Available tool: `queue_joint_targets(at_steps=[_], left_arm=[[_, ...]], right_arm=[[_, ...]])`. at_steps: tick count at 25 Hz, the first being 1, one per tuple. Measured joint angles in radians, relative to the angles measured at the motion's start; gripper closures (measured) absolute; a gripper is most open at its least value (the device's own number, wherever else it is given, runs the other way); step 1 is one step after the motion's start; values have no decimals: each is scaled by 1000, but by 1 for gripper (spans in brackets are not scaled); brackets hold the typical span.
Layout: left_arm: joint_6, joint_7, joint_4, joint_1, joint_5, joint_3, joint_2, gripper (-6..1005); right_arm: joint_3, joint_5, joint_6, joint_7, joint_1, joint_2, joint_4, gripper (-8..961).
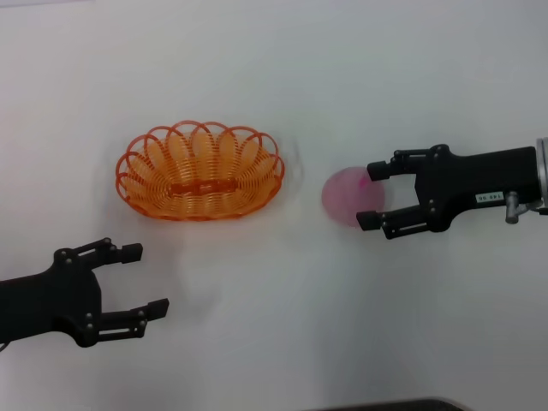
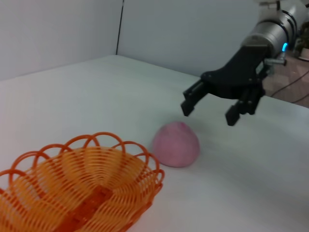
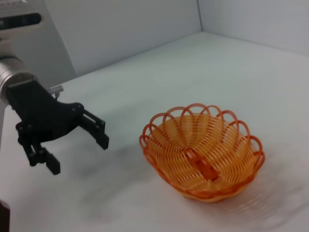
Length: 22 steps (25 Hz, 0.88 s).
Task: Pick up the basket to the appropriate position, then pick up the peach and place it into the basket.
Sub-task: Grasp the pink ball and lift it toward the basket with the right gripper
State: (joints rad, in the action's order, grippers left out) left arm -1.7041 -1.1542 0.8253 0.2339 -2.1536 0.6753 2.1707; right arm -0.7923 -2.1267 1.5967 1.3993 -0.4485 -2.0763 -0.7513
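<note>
The orange openwork basket (image 1: 199,170) sits upright on the white table, left of centre; it also shows in the left wrist view (image 2: 79,188) and the right wrist view (image 3: 203,151). The pink peach (image 1: 349,196) lies on the table to the basket's right and shows in the left wrist view (image 2: 176,144). My right gripper (image 1: 371,194) is open, above the peach's right side, a finger on either side of it; in the left wrist view (image 2: 209,111) it hangs clear above the fruit. My left gripper (image 1: 144,280) is open and empty, in front of the basket; it shows in the right wrist view (image 3: 77,150).
The white table (image 1: 274,68) is bounded by pale walls (image 2: 58,29) behind it. A dark edge (image 1: 385,405) shows at the table's near side.
</note>
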Motion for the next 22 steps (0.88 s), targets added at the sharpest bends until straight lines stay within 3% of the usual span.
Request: queue_joint_targets(at_steps=[22], left_arm=[[-67,32,-11,5,12,-43,-2,132]], right_arm=[[13,-2,-2,-49,25,-6,2,75]])
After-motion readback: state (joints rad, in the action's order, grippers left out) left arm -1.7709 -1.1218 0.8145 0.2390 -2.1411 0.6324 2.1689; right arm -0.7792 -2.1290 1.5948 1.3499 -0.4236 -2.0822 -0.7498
